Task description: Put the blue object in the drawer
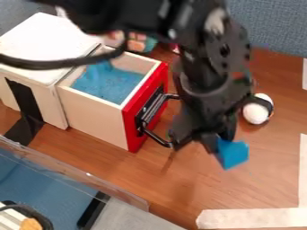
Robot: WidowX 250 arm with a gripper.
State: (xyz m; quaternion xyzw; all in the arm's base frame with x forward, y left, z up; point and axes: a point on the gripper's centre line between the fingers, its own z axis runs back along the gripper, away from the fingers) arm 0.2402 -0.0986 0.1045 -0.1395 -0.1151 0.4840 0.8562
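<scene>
Blue block (235,155) is hanging from the black gripper (219,141), whose fingers are clamping it, near the open, red-fronted wooden drawer (133,126).

The black gripper (214,140) holds the blue object (234,154) over the brown table (264,179). From this object, the open drawer (93,114) is at ten o'clock, and the white ball (256,113) is at one o'clock.
</scene>
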